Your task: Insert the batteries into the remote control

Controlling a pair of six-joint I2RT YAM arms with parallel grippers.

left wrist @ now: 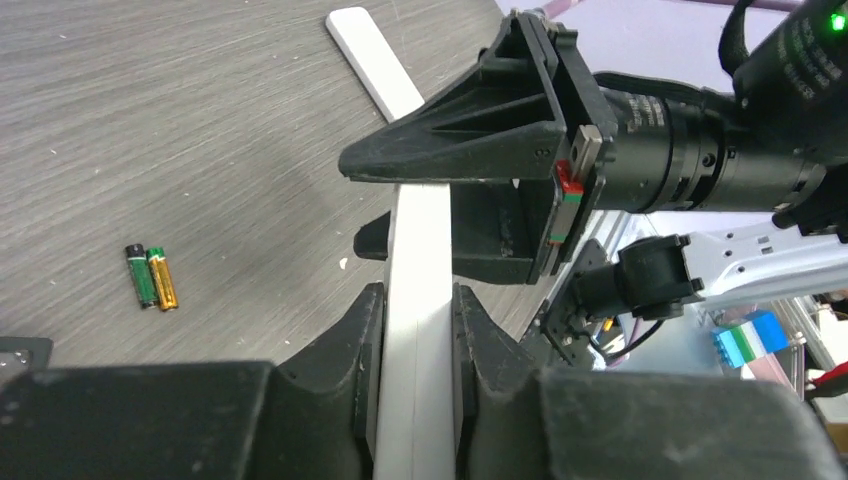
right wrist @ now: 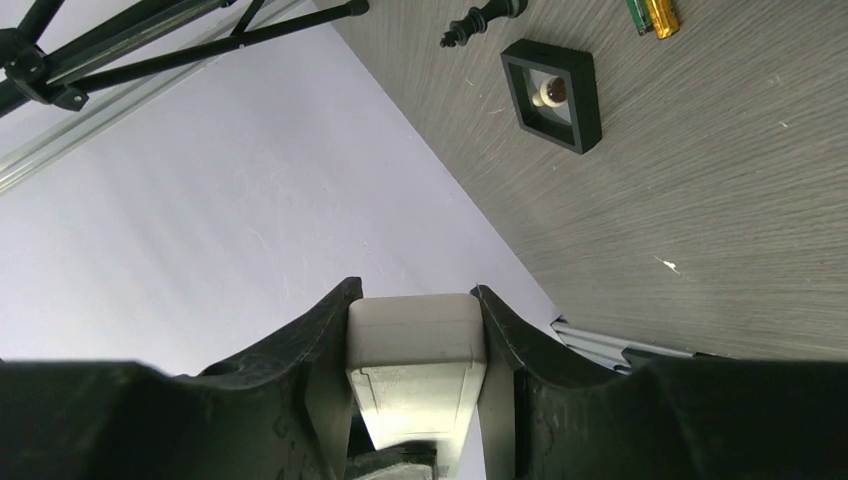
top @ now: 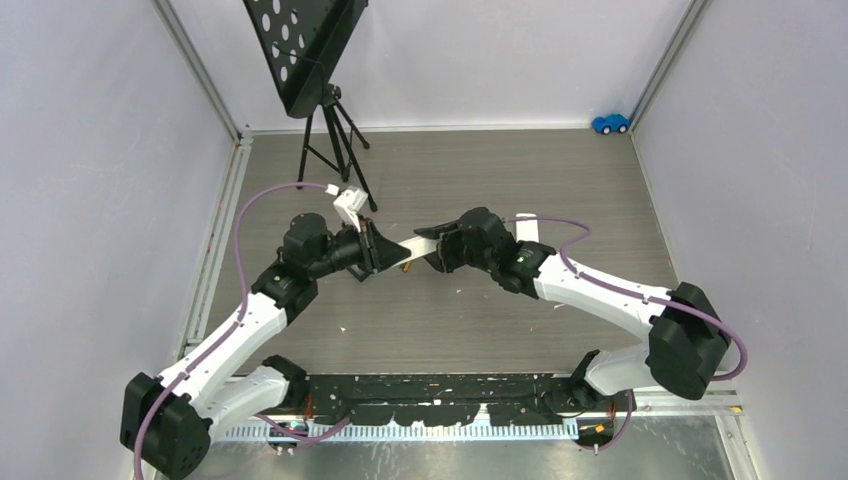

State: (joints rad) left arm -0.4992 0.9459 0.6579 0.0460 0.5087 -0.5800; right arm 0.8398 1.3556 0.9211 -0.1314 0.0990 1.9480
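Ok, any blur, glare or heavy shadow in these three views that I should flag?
Left wrist: batteries sharp, the left gripper's near body blurred along the bottom. Right wrist: table grain crisp, remote control slightly soft in the right gripper. Top external: even light, faint shadows, no glare.
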